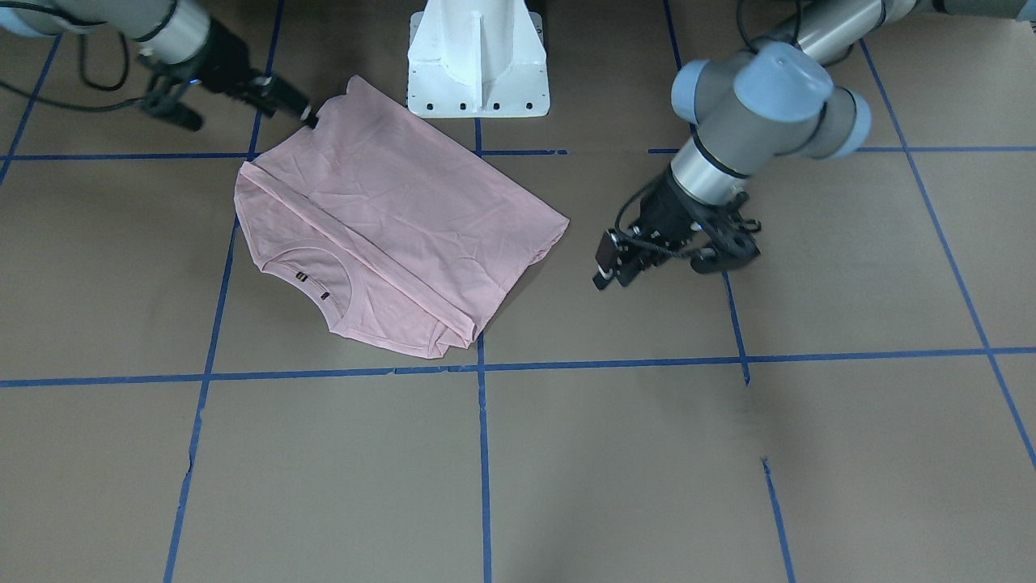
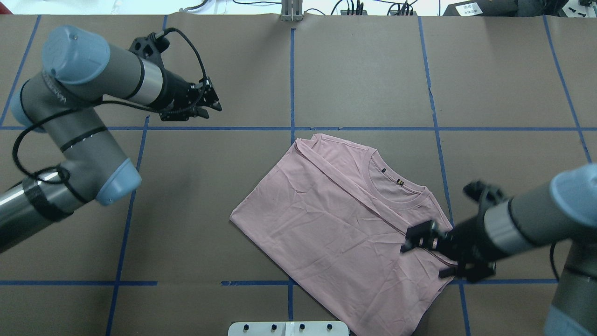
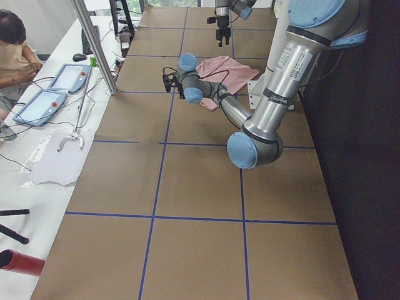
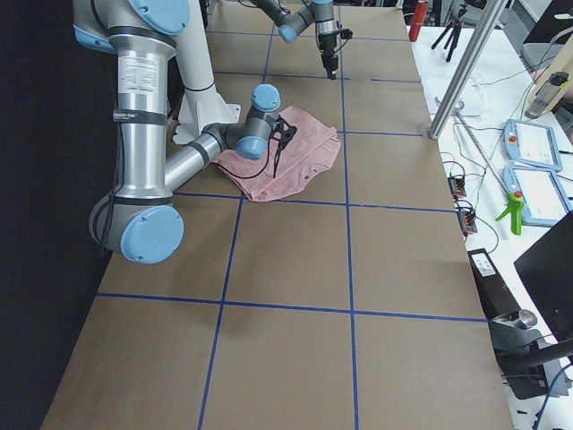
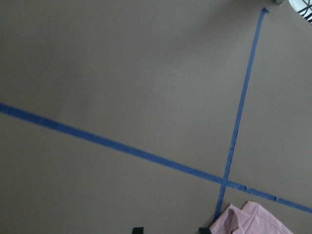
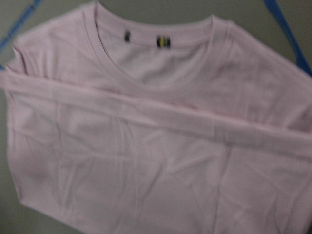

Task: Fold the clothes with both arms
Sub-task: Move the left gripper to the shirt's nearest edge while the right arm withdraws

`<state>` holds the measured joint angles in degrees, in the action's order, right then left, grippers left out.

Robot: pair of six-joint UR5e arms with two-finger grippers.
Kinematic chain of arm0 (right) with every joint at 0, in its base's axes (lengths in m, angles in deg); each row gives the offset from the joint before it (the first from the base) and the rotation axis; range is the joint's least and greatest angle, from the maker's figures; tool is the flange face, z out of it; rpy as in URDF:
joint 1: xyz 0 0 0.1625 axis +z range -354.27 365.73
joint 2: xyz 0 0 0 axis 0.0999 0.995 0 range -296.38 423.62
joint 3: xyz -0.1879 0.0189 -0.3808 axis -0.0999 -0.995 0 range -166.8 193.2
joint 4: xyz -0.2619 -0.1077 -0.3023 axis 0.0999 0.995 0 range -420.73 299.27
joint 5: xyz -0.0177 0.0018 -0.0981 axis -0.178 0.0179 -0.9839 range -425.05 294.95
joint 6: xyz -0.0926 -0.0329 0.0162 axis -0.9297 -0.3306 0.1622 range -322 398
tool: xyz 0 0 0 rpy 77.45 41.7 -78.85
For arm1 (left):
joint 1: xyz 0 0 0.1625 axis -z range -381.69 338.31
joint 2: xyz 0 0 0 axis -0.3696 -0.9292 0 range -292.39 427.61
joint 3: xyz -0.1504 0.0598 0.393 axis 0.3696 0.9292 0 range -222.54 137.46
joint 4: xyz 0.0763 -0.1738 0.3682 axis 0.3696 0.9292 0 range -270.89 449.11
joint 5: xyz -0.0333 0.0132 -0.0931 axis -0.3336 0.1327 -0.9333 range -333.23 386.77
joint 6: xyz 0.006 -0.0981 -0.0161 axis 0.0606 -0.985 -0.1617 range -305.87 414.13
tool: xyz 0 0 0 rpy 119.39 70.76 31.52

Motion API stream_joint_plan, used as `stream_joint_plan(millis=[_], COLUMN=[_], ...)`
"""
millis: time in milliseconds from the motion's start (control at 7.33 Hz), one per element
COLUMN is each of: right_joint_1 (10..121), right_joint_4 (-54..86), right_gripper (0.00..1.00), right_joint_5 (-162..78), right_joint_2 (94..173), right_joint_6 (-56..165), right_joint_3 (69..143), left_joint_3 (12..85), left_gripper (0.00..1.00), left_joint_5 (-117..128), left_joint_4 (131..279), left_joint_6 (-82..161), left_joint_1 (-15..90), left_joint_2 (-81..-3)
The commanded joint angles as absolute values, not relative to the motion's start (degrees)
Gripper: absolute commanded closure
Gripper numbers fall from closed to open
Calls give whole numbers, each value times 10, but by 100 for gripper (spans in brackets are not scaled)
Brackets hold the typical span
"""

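Well, the pale pink T-shirt (image 2: 326, 224) lies flat on the brown surface (image 2: 373, 74). It sits at a slant on the robot's right half, with one corner of its folded edge close to the white pedestal (image 1: 477, 65). The bottom is folded up over the body, its hem running straight across the chest below the neckline. Plain pink fabric faces up, lightly creased all over. The neckline (image 2: 396, 198) sits at the far end, away from the robot. Inside it are two small tags (image 6: 163, 42), one black and one black with yellow marks. Any writing on them is too small and blurred to read. Blue tape (image 2: 291, 84) lines mark the surface in a grid, and the shirt lies across several of them.

Now the right claw (image 2: 413, 239): it's over the shirt, at the edge nearest its own arm, tip well above the cloth. Its fingers are parted and have no fabric pinched; the right wrist view shows only shirt.

Over to the left claw (image 2: 211, 101), well apart from the shirt and above bare surface. Its two fingertips (image 5: 138, 229) show at the bottom of the left wrist view with a clear gap between them and nothing in it.
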<state>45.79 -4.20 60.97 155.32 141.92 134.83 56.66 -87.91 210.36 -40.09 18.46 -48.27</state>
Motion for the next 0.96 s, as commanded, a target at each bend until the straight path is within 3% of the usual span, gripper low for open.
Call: stream_joint_plan(millis=[0, 273, 819], right_joint_1=[575, 582, 582], right_joint_4=[-40, -40, -38], right_gripper=[0, 0, 0], right_joint_5=[605, 573, 571], right_joint_2=[1506, 1460, 1450], right_joint_6=[1294, 1277, 1278], right_joint_3=[1271, 1210, 1197], left_joint_3=[596, 595, 592], left_gripper=[46, 46, 46], left_joint_5=[-763, -743, -743], left_joint_4=[2026, 1952, 1909], left_joint_6=[-460, -462, -483], left_joint_1=[70, 40, 10], left_joint_2=[-473, -490, -498])
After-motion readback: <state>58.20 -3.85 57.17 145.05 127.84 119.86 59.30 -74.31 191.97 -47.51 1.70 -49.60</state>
